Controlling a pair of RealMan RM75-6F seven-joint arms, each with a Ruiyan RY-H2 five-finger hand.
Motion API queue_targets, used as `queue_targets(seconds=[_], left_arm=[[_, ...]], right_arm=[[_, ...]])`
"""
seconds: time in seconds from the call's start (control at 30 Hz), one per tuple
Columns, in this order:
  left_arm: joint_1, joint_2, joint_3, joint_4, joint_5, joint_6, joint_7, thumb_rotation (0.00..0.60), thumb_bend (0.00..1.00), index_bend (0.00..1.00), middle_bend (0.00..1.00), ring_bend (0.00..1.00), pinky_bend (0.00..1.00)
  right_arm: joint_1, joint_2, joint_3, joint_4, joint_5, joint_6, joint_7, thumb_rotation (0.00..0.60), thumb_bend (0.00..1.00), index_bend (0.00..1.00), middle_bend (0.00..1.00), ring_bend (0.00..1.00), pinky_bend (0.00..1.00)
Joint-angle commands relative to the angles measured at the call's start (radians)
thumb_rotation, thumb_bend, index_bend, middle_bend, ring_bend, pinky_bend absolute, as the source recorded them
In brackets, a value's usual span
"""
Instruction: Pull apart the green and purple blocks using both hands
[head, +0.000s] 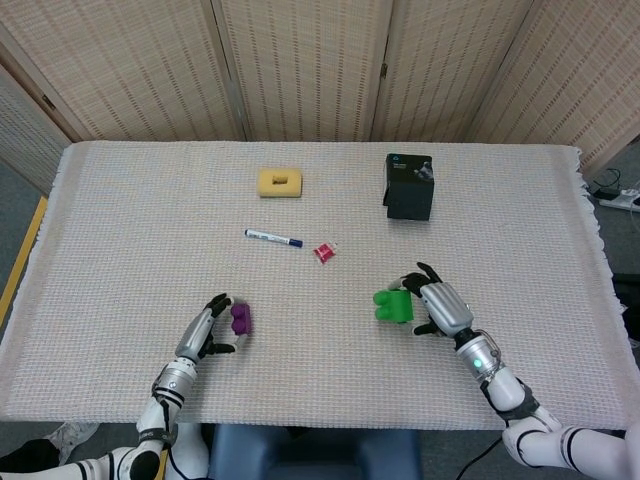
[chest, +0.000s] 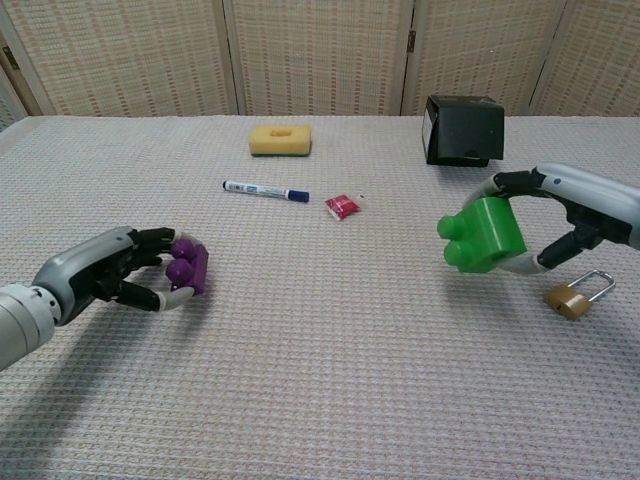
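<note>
The two blocks are apart. My left hand (head: 203, 330) (chest: 115, 276) holds the purple block (head: 241, 320) (chest: 188, 266) low over the table at the front left. My right hand (head: 440, 308) (chest: 560, 220) holds the green block (head: 393, 305) (chest: 480, 236) at the front right, its studs pointing left. A wide stretch of table cloth lies between the two blocks.
A brass padlock (chest: 573, 296) lies just below my right hand. A blue-capped marker (head: 273, 238) (chest: 265, 190) and a small red packet (head: 323, 252) (chest: 342, 206) lie mid-table. A yellow sponge (head: 279, 182) (chest: 280, 139) and a black box (head: 408, 186) (chest: 463, 130) stand further back.
</note>
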Motion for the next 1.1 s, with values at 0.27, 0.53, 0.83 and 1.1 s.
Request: queue_targets(seconds=[0.27, 0.53, 0.83, 1.1], left_arm=[[-0.018, 0.015, 0.006, 0.003, 0.033, -0.037, -0.018, 0.600, 0.61, 0.13, 0.06, 0.00, 0.00], [-0.024, 0.055, 0.022, -0.038, 0.074, -0.033, 0.003, 0.600, 0.52, 0.00, 0.00, 0.00, 0.00], [0.002, 0.211, 0.108, -0.056, 0.274, 0.074, 0.015, 0.600, 0.50, 0.00, 0.00, 0.00, 0.00], [0.140, 0.444, 0.196, -0.057, 0.372, 0.304, 0.217, 0.600, 0.50, 0.00, 0.00, 0.00, 0.00]], right_arm=[[0.035, 0.004, -0.003, 0.034, -0.040, -0.090, 0.101, 0.600, 0.33, 0.08, 0.02, 0.02, 0.00], [0.046, 0.058, -0.014, 0.004, -0.066, -0.114, 0.165, 0.600, 0.33, 0.00, 0.00, 0.00, 0.00], [-0.068, 0.150, -0.042, -0.086, -0.135, 0.114, 0.030, 0.600, 0.33, 0.00, 0.00, 0.00, 0.00], [-0.297, 0.205, -0.022, -0.236, -0.043, 0.412, -0.568, 0.600, 0.33, 0.00, 0.00, 0.00, 0.00]])
